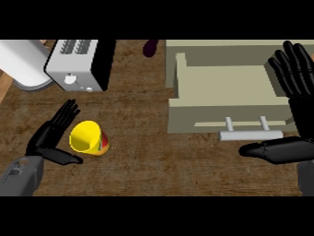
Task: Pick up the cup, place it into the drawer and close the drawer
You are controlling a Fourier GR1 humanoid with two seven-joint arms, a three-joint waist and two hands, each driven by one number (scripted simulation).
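Observation:
A yellow cup [88, 137] lies tipped on the wooden counter [146, 170] at the lower left, its open mouth facing the view. My left hand [50, 133] sits just left of the cup, fingers straight and thumb stretched under it, close to the cup but not curled round it. The beige drawer [227, 85] stands pulled open at the upper right, its inside empty and its white handle [250, 134] on the front. My right hand [302, 101] rises open along the drawer's right side, thumb pointing left below the handle.
A white toaster [78, 64] stands at the upper left beside a white cylinder [16, 62]. A dark purple object [150, 47] lies at the counter's back near the drawer cabinet.

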